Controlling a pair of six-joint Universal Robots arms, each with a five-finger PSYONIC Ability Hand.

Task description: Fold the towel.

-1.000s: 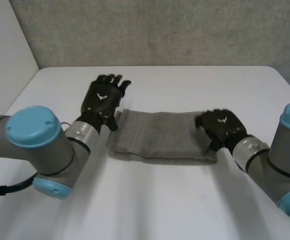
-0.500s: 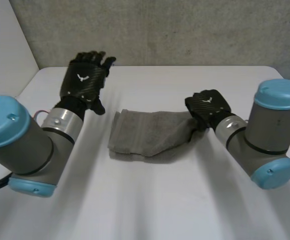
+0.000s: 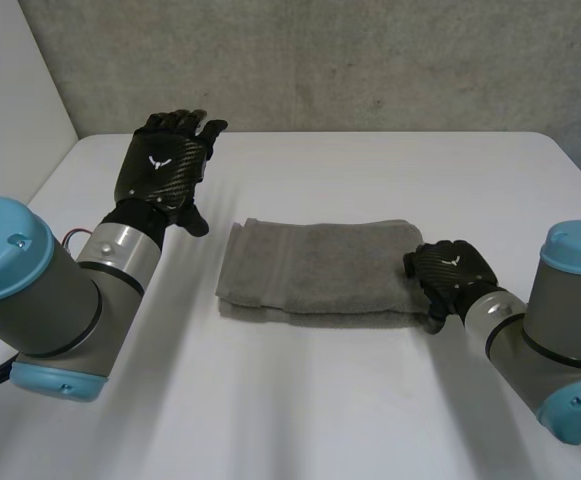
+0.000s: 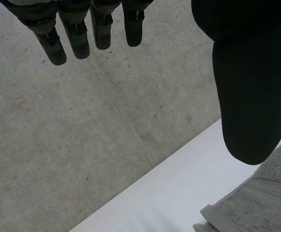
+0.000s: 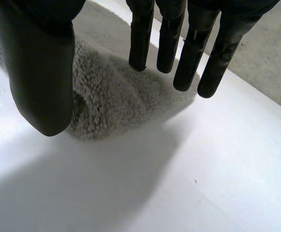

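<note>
A white surface (image 3: 370, 170) with a smooth matte top and rounded far corners takes up most of the room in view. Straight behind its far edge stands a grey wall (image 3: 370, 60), rough like bare concrete, speckled with small dark pits and crossed by faint slanting streaks; close up it also carries a pale brownish blotch (image 4: 22, 100). Beyond the surface's far left corner a plain white panel (image 3: 10, 90) meets the grey wall in a slanting seam. The light is soft and even, without glare on the surface. One tiny dark speck (image 5: 195, 181) marks the surface's top.
</note>
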